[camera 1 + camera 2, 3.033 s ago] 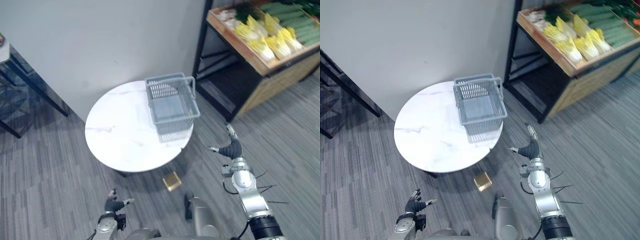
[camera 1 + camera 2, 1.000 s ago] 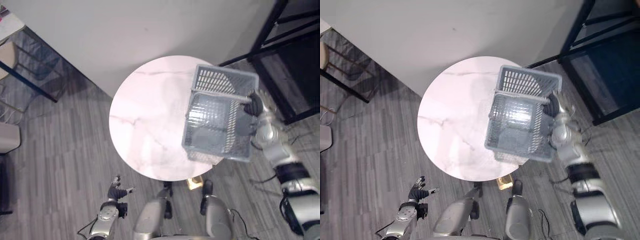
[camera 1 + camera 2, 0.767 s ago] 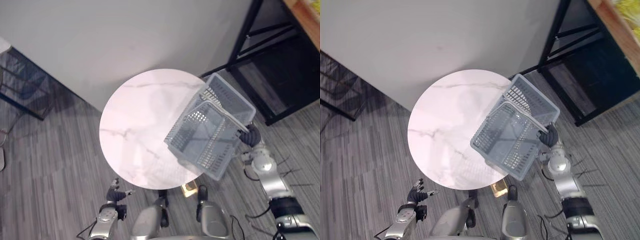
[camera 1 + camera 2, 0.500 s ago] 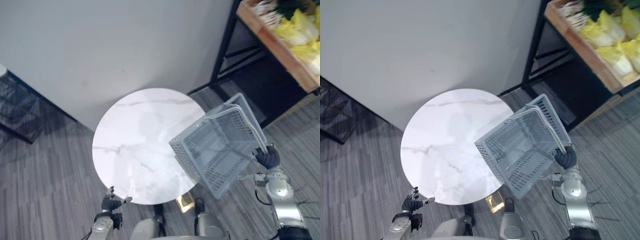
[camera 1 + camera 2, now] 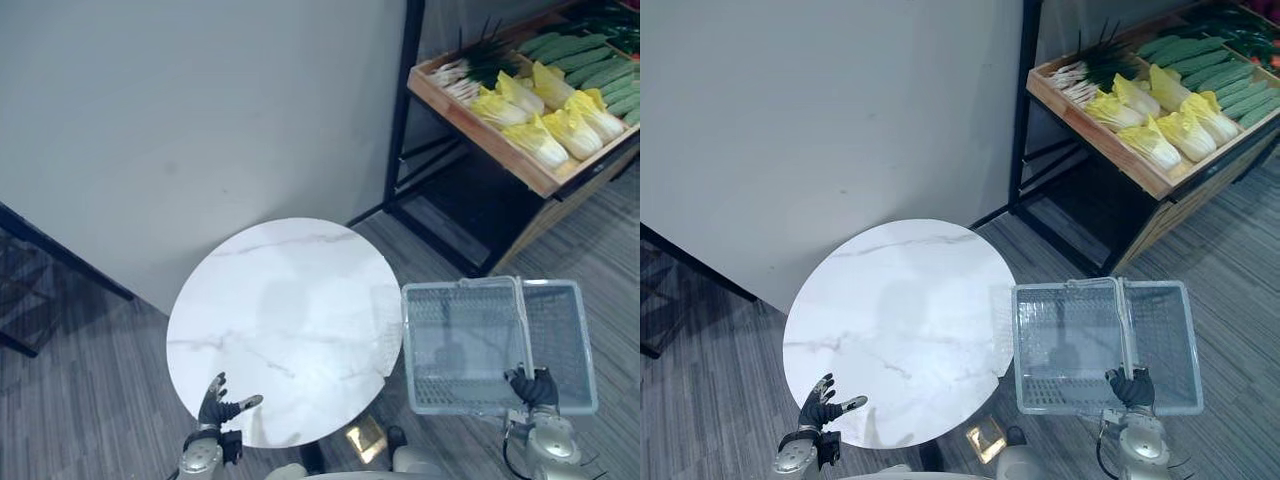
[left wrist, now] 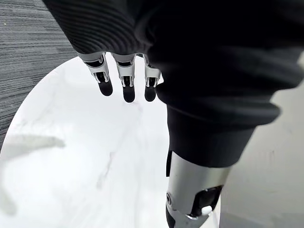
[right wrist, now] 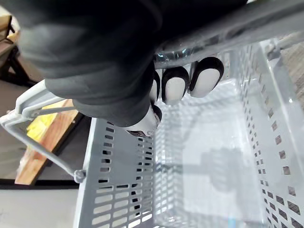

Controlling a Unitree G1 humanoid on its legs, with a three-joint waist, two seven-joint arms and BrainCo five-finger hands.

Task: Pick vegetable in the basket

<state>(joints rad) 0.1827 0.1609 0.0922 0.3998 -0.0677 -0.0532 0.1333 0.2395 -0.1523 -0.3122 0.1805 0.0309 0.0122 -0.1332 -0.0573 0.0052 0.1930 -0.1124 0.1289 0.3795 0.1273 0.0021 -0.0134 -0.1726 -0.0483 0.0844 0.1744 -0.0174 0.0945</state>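
A grey plank floor (image 5: 80,400) and a plain pale wall (image 5: 200,120) surround a round white marble desk (image 5: 280,320), which stands just in front of the wall. Beyond the desk and to its right rises a black-framed shelf (image 5: 400,100) that carries a slanted wooden crate (image 5: 472,128), well apart from the desk. A grey mesh basket (image 5: 462,303) hangs level, with its opening upward, over the floor just beside the desk's right edge, its left wall overlapping that edge in the head views. The vegetables lie in the crate, not in the basket: pale yellow-green cabbages (image 5: 548,140) along the front, dark green cucumbers (image 5: 575,48) farther from the desk, and a bunch of green onions (image 5: 478,68) at the end nearest the desk. The basket's handle (image 5: 521,330) runs across its top, and the right robot hand (image 5: 533,388) grips the near end of it; in the right wrist view its fingers (image 7: 204,76) curl round the grey bar, with the mesh floor below. The left robot hand (image 5: 214,404) hovers over the desk's near edge, holding nothing, with its fingers (image 6: 124,85) straight and spread above the white top.
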